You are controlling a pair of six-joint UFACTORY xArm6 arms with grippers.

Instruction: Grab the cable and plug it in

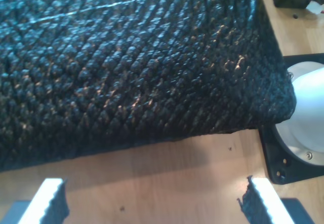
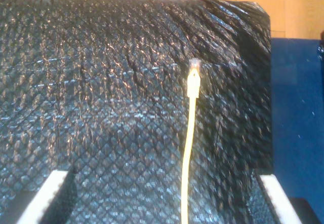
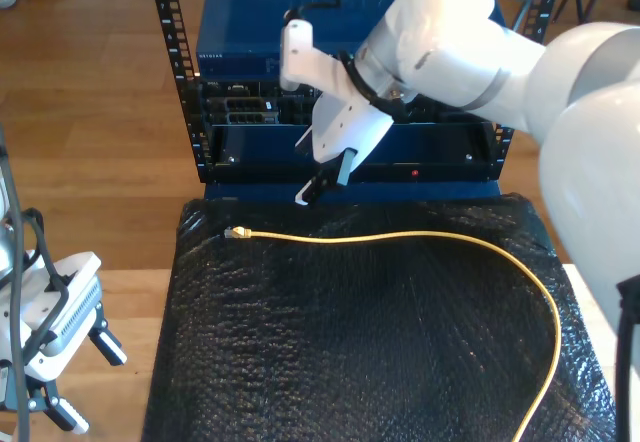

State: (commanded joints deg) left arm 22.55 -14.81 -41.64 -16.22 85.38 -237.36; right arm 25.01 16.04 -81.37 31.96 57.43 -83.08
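black bubble wrap (image 3: 380,352) covers the bench; cable (image 3: 400,235) lies loose on it, plug (image 2: 194,77) unplugged. first end effector (image 1: 152,203) and second end effector (image 2: 164,193) both apart, empty. grasp and insertion remain.

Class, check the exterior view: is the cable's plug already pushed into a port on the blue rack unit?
No: the plug lies loose on the black mat, in front of the rack.
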